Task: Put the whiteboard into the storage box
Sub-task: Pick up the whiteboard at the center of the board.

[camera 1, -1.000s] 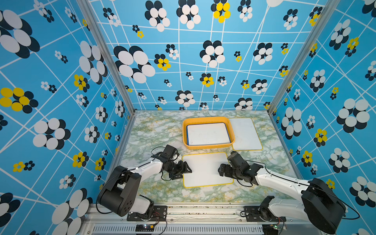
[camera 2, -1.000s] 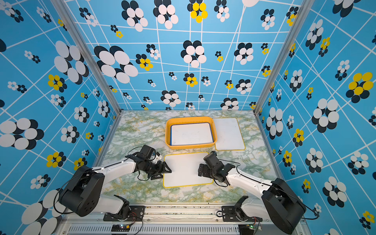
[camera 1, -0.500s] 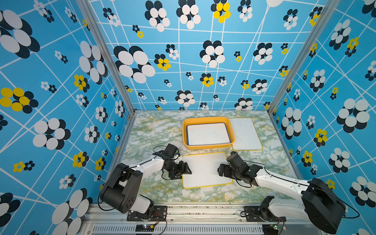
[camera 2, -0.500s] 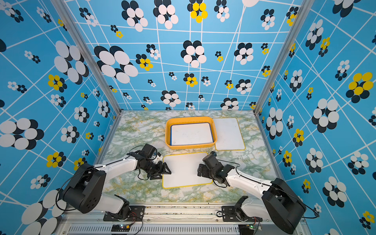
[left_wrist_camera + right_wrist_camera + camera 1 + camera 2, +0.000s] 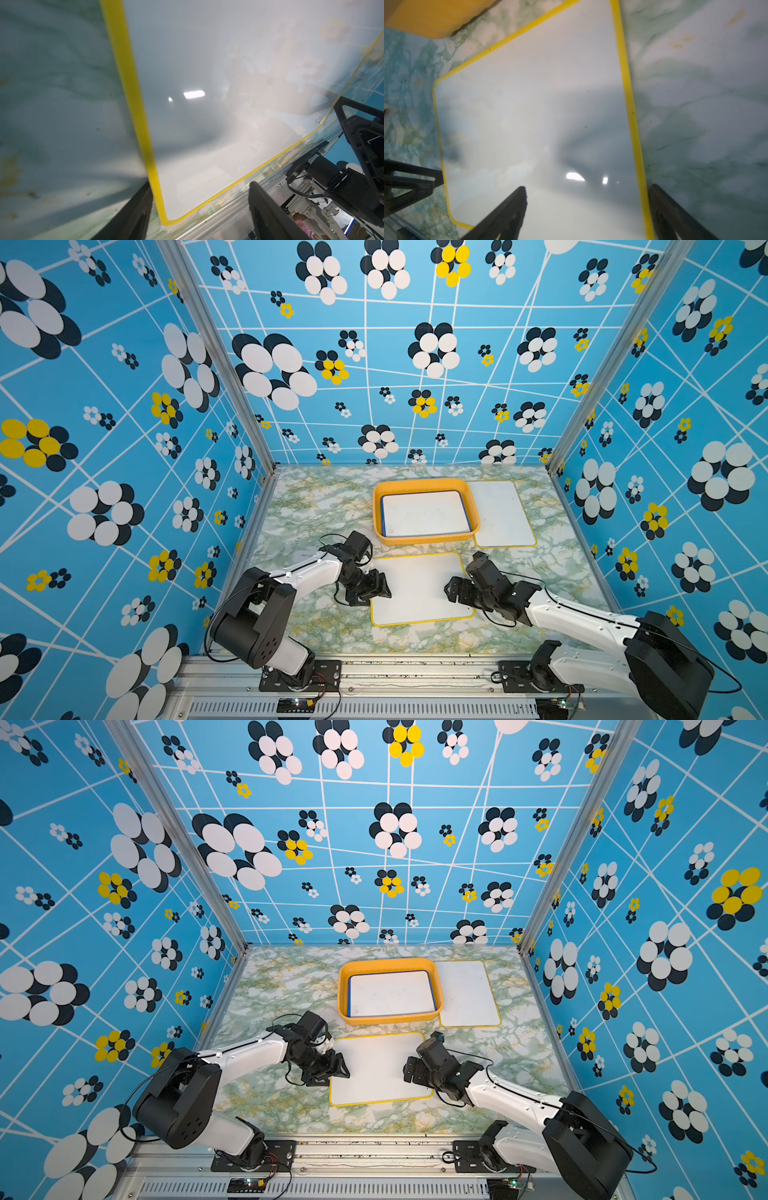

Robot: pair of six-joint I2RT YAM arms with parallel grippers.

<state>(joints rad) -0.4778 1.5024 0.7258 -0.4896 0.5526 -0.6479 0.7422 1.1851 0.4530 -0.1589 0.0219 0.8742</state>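
While both arms have crept a little inward during the last second, nothing is lifted yet. The left gripper (image 5: 376,591) and the right gripper (image 5: 453,591) now stand at the two short edges of the yellow-framed whiteboard (image 5: 419,589), slightly closer to it than before, and their jaws have narrowed only a little. The board itself has shifted slightly toward the left arm. It lies flat on the marble-patterned table (image 5: 316,510), just in front of the storage box (image 5: 424,540) and between the two grippers. For the task this probably means that the approach is almost finished and the grasp comes next.

In the left wrist view the yellow frame (image 5: 133,104) runs between the two black fingers (image 5: 133,212): one finger is over the table, the other over the white surface. The right wrist view shows the same at the opposite edge (image 5: 631,124). Both grippers are wide open and hold nothing. Whether a fingertip already touches the board cannot be told.

The storage box already contains a blue-framed whiteboard (image 5: 424,514), lying flat inside. Another yellow-framed whiteboard (image 5: 500,512) lies on the table close against the box, on the side of the right arm.
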